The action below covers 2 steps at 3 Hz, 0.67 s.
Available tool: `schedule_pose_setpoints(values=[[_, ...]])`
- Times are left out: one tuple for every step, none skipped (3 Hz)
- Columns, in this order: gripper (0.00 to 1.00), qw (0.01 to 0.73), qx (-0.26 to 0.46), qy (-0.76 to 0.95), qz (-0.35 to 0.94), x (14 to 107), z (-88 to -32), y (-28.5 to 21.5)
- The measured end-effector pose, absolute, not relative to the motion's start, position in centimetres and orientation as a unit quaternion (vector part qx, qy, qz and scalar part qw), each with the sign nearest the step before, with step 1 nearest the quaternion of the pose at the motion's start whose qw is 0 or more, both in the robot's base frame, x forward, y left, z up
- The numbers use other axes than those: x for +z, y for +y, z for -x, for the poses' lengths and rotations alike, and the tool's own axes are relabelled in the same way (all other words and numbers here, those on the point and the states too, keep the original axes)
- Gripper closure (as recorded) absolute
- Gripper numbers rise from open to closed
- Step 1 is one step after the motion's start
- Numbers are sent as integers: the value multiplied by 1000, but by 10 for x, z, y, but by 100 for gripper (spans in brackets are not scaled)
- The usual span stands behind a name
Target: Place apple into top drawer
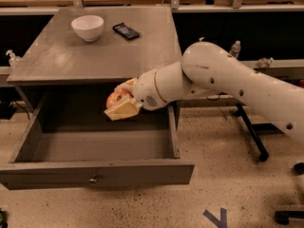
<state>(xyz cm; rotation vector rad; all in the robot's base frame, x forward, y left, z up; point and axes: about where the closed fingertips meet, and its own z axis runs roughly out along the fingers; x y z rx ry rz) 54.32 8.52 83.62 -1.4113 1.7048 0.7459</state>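
Item 1, the small round red apple with yellowish patches (115,99): held clear of all surfaces, just below the front edge of the grey wooden counter (95,56) and over the rear part of the open drawer cavity; not touching the drawer floor.

Item 2, the gripper (121,104) at the end of the white jointed robot arm (213,75): the arm reaches in from the right; the tan jaws are closed around the apple, 1 finger (124,111) showing beneath and in front of the fruit, the other above it.

Item 3, the wide shallow grey-painted top drawer (95,171): pulled well out toward the viewer; 1 small metal knob (93,178) sits at the centre of its flat front panel; the inner floor is visible below the apple.

Item 4, counter top: 1 round white bowl (88,27) stands upright near the back left; 1 flat black rectangular phone-like object (126,31) lies just beside it to the right, not touching it.

Item 5, speckled beige floor (237,189): 1 blue tape mark (216,217) lies in front of the drawer's right end.
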Motion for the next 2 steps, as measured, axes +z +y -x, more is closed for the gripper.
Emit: schedule_pose_setpoints(values=[[100,346,301,701,546,786,-533,81],[100,335,305,707,543,774,-532,81]])
